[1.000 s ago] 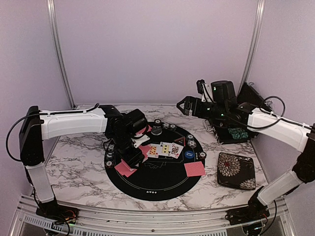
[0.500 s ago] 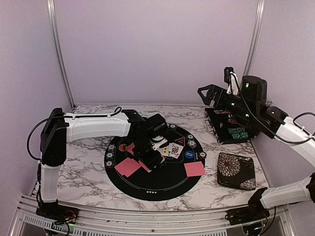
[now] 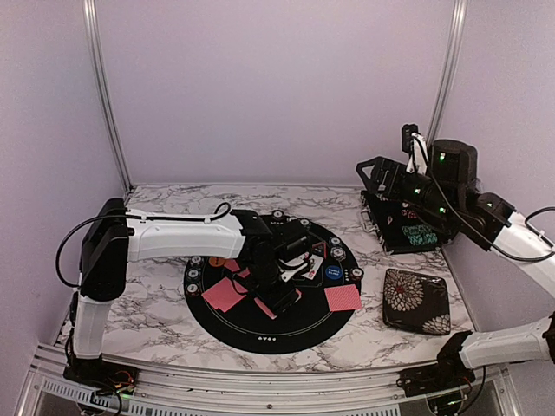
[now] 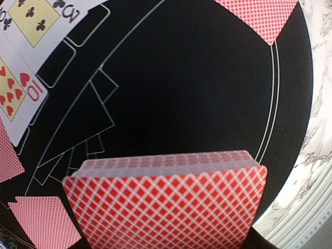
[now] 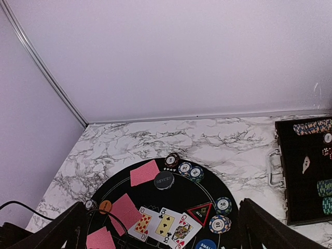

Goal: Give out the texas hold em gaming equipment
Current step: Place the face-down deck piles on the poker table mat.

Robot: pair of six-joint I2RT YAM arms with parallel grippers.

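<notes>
Above the middle of the round mat (image 3: 260, 334), my left gripper (image 3: 279, 293) hangs low with its fingers clamped on the deck of cards (image 4: 166, 207). In the left wrist view the deck fills the bottom of the frame, its red back turned toward the lens and its long edge running side to side. It hides the fingers that pinch it.

Everything I might deal to lies ahead of and below that deck:
- The face-up cards (image 3: 305, 264) sit just beyond it toward the back of the mat.
- One face-down hand (image 3: 227, 295) lies to my left, another face-down hand (image 3: 343, 298) to my right.
- The near arc of the mat is bare black, and I judge that is where the next cards belong.

My left arm is plainly the nearer one, being right over the spot. My right gripper (image 3: 375, 176) is spread wide and holds nothing, raised well apart over the open case (image 3: 408, 227) at the back right. Chip stacks (image 3: 192, 276) ring the mat's rim, and the blue button (image 3: 333, 273) sits by the face-up cards.
</notes>
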